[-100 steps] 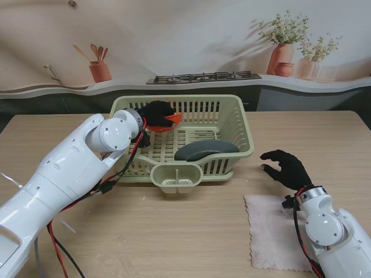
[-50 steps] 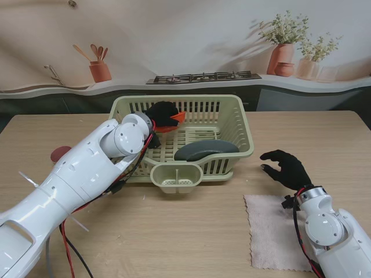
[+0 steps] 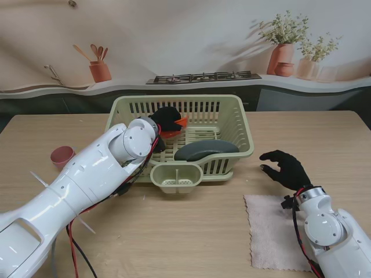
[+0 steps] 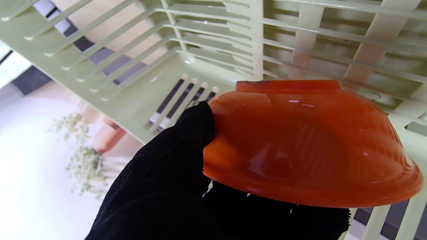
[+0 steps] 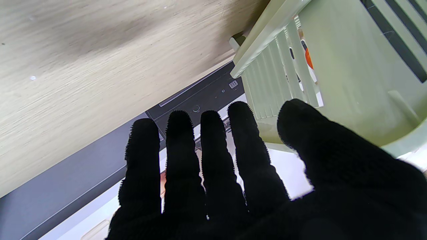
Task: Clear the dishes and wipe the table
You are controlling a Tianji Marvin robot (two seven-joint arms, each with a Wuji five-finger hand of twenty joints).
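The black-gloved left hand (image 3: 165, 117) grips a glossy orange plastic bowl (image 3: 177, 123), mostly hidden, inside the pale green slatted dish basket (image 3: 243, 124) at upper centre; the right hand (image 3: 287, 168) hovers empty, fingers spread.

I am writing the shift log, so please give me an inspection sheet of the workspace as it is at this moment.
Surface: wooden table, bare where visible.
Job's things: orange bowl held inside green dish rack; grey dish in the rack; pink cup on the table at left; pink cloth flat at right.
Clutter: nothing seen.
Grippers: left hand shut on the bowl; right hand open, beside the rack.
Cables: red and black wires along the left arm.
Surroundings: painted kitchen backdrop.
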